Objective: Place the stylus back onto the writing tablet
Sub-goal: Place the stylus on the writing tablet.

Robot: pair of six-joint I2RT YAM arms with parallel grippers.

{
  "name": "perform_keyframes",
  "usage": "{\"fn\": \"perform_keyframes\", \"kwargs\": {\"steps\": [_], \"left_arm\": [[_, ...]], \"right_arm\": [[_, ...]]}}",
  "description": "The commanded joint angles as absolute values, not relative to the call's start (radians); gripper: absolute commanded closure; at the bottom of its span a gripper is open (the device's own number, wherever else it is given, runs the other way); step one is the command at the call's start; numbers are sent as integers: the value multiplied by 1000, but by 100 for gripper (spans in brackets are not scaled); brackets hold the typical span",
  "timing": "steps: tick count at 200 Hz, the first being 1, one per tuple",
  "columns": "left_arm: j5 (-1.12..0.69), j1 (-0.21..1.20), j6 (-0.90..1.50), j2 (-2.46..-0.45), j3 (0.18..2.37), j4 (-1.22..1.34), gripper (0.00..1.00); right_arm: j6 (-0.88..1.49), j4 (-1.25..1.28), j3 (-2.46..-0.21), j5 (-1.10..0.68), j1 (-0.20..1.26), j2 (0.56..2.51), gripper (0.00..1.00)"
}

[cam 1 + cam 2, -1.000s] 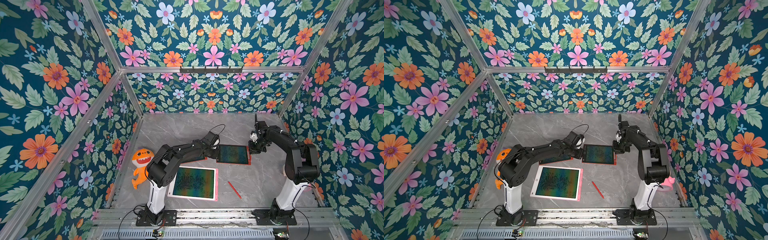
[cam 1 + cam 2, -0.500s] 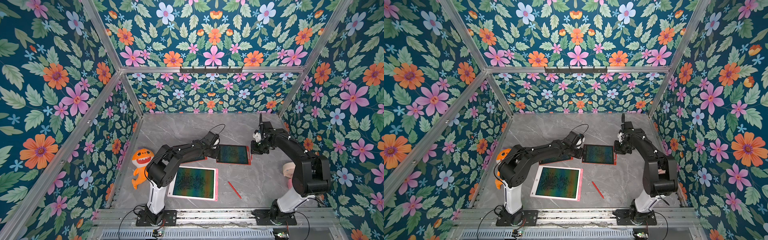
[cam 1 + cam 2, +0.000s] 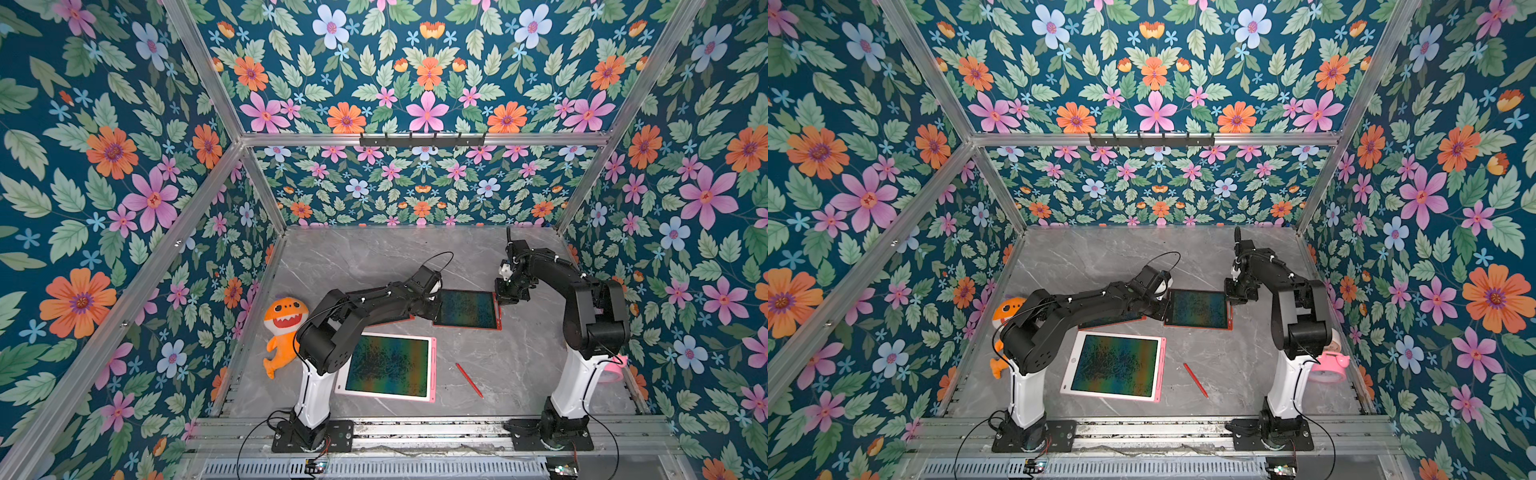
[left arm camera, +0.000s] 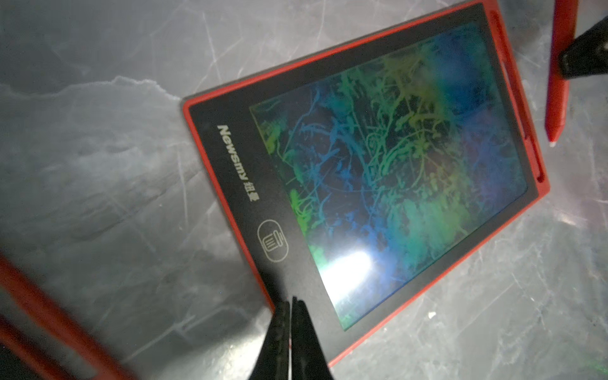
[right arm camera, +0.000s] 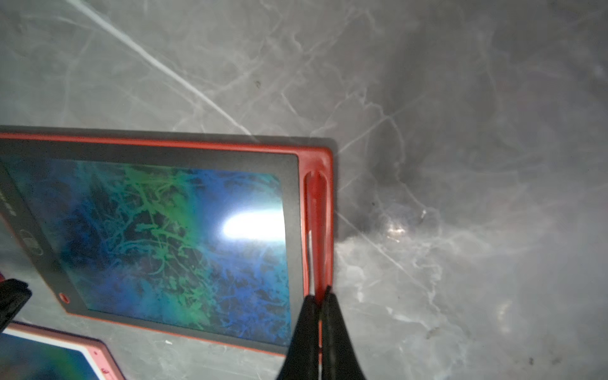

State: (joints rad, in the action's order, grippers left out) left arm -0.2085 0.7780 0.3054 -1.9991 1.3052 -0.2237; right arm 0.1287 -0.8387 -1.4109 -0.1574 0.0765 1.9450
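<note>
The stylus point(image 4: 557, 82) is being pinched by the right gripper point(image 5: 320, 296) just beside the slotted edge of the tablet point(image 3: 467, 309), tip down, axis roughly along it. The left gripper point(image 4: 291, 302), jaws together, empty, is being poised at the opposite corner. A pink tablet point(image 3: 388, 365) and second stylus point(image 3: 469, 380) are being left well clear, with open table point(image 3: 528, 353) past that edge.

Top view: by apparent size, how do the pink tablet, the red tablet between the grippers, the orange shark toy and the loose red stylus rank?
1. pink tablet
2-3. red tablet and shark toy: they look alike, and the tablet lies farther back, so unranked
4. loose red stylus
</note>
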Motion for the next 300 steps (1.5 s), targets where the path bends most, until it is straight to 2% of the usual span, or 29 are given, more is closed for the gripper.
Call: {"fn": "perform_keyframes", "kwargs": {"steps": [1, 118, 182, 209, 236, 267, 300], "left_arm": [[-220, 778, 293, -2009, 1314, -220, 92], [-232, 779, 298, -2040, 1327, -224, 94], [-230, 779, 297, -2046, 1330, -226, 95], [-230, 779, 296, -2049, 1333, -230, 95], [-231, 779, 297, -2049, 1334, -230, 95], [-232, 779, 295, -2050, 1333, -230, 95], [-231, 780, 295, -2049, 1333, -231, 96]], "right_arm": [[103, -872, -1419, -150, 81, 1958, 100], [110, -900, -1390, -159, 98, 1983, 100], [130, -933, -1418, -171, 100, 1968, 76], [144, -939, -1434, -198, 99, 1947, 72], [150, -941, -1458, -206, 99, 1946, 72], [148, -941, -1491, -201, 98, 1981, 84], [149, -932, -1518, -190, 82, 2019, 90]]}}
